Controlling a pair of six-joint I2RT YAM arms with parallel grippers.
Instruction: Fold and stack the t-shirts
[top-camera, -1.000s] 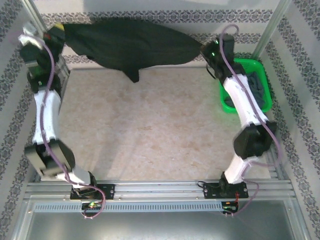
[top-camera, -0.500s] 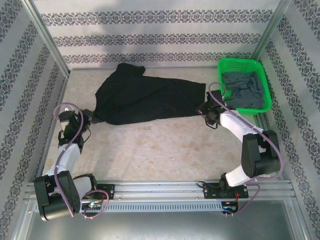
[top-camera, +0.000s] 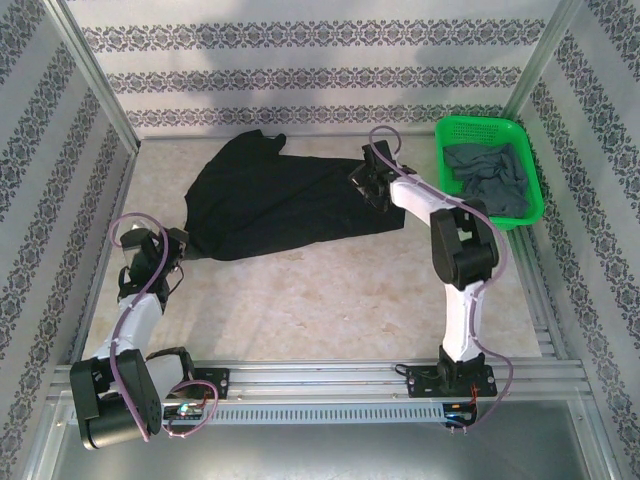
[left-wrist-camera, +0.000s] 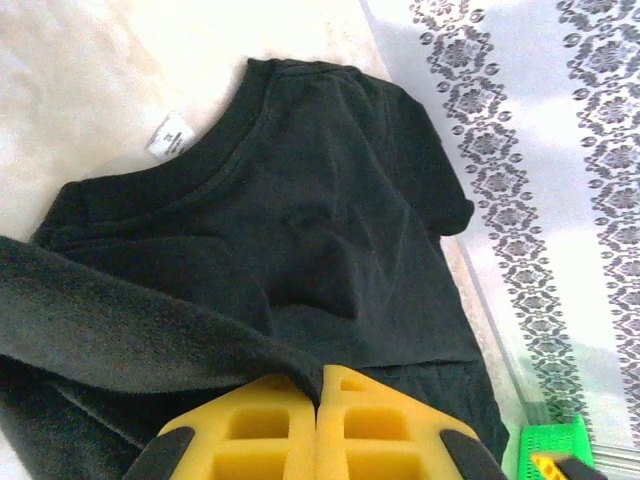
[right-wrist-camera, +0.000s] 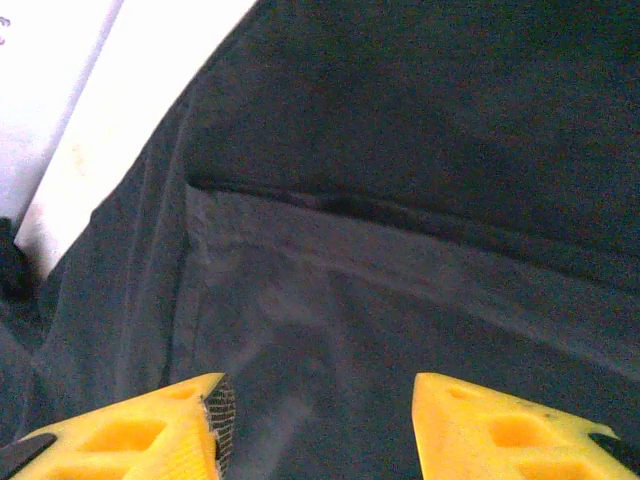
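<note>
The black t-shirt (top-camera: 290, 205) lies spread across the back middle of the table, rumpled at its left end. In the left wrist view the black t-shirt (left-wrist-camera: 330, 230) shows its collar and a small white neck tag (left-wrist-camera: 170, 135). My left gripper (top-camera: 180, 243) is at the shirt's near left edge, and my left gripper (left-wrist-camera: 320, 388) is shut on a fold of black cloth. My right gripper (top-camera: 370, 186) hovers over the shirt's right part. Its yellow fingers (right-wrist-camera: 150, 435) stand apart around my right gripper (right-wrist-camera: 315, 430), with only dark cloth (right-wrist-camera: 400, 200) below. A grey t-shirt (top-camera: 488, 176) lies bunched in the basket.
The green mesh basket (top-camera: 447, 132) stands at the back right corner, close to my right arm. Patterned walls (top-camera: 300, 70) and metal posts close in the back and sides. The near half of the beige table (top-camera: 320, 300) has free room.
The black shirt, held up between both grippers at the back, came down onto the table. My right gripper let go, opened and moved left over the shirt. The left stays shut on it.
</note>
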